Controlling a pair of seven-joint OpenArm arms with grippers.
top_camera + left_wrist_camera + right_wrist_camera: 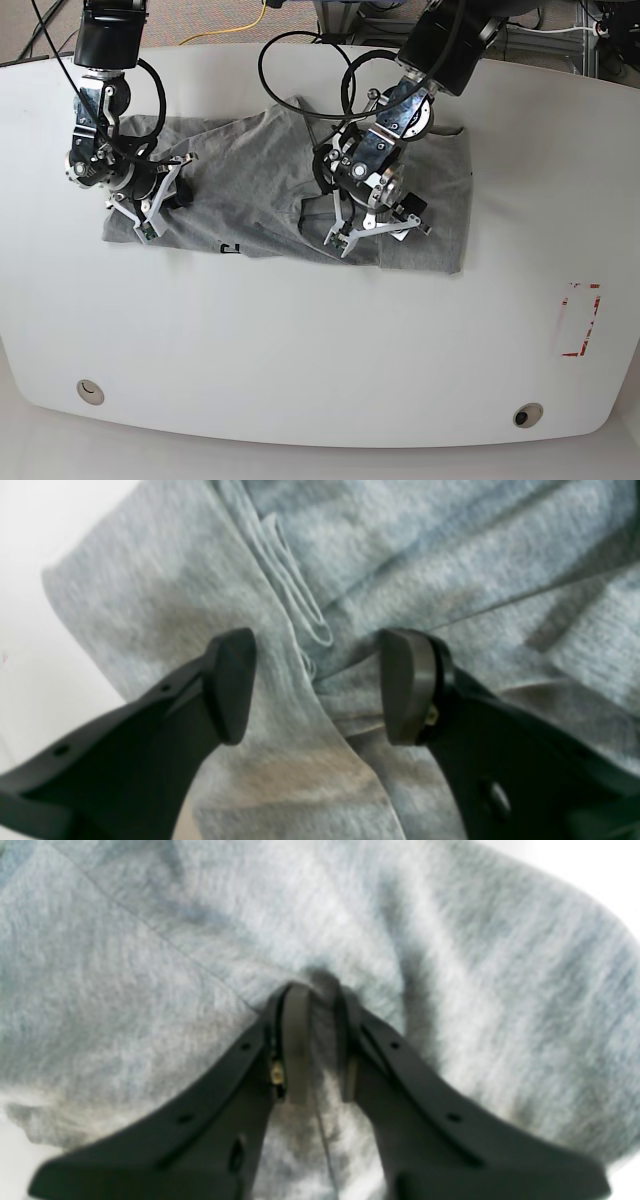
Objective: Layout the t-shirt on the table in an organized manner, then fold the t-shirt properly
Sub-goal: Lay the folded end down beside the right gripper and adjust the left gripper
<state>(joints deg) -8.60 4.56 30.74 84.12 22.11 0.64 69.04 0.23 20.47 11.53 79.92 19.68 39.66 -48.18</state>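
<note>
On the big white smooth table [300, 340] lies the soft grey short-sleeved t-shirt [250, 190]. It is spread across the far half of the table but is bunched and wrinkled, not flat. A bit of dark lettering peeks out at its near edge.

The left gripper [317, 687], made of black plastic, hangs right over the shirt's middle part, on the right side in the base view. Its jaws stand wide apart. Between them you can see a thin folded ridge of cloth and a crease, but the two pads do not squeeze anything. The tips are very close to the cloth; whether they touch it I cannot tell.

The right gripper [320, 1040], also black, is at the other end of the shirt, on the left side in the base view. Its jaws are nearly together, with a small pinch of grey cloth caught between the pads. The cloth puckers up into a dark little fold right at the tips.

Off to the side, on the bare table, is a red dashed box mark [579, 320]. Two round holes [90, 391] sit near the front edge.
</note>
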